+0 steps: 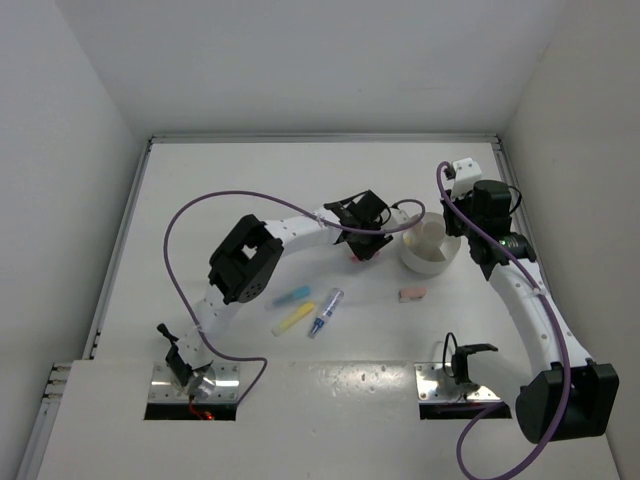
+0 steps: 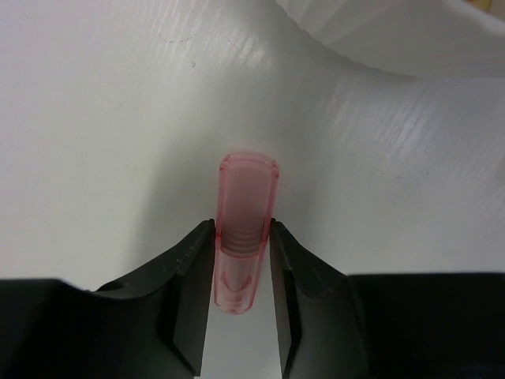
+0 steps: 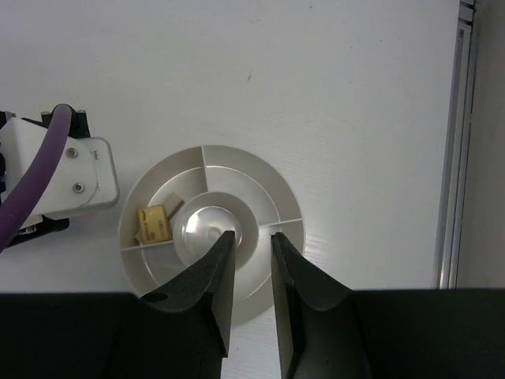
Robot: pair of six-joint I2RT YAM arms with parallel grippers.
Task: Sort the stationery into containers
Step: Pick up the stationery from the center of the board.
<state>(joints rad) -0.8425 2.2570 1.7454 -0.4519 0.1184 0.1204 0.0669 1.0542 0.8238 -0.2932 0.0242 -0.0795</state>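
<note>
Honestly, you're barely into this one; looking down from the right wrist, the white bowl (image 3: 237,158) has just a yellowish block (image 3: 154,223) and a pale grey piece in its left outer compartment, and the other sections I can see are bare (the fingers hide the near part); out on the table (image 1: 250,180) a blue pen (image 1: 292,297), a yellow pen (image 1: 293,319) and a purple-blue pen (image 1: 325,313) lie close together near the middle, plus a pinkish block (image 1: 411,294) just on the near side of the bowl, all unsorted; so I'd guess most of the job is ahead of you. What you're on now is the pink pen (image 2: 247,189): it sits just left of the bowl in the overhead view, and the left gripper (image 2: 242,229) has its fingers pressed against both sides of the barrel, so I'd call that a grasp; can't tell if it's off the surface yet. From the left wrist the pen's long axis runs straight out ahead between the fingers, in line with them; rounded end pointing away from the wrist, ribbed end tucked back between the pads, bowl rim up ahead and to the right; overhead it's too small to read a heading. The three loose pens all slant lower left to upper right in the overhead view, roughly parallel. Your right gripper (image 3: 252,237) hangs high at the bowl's far right edge, fingers a narrow gap apart with nothing in them.
</note>
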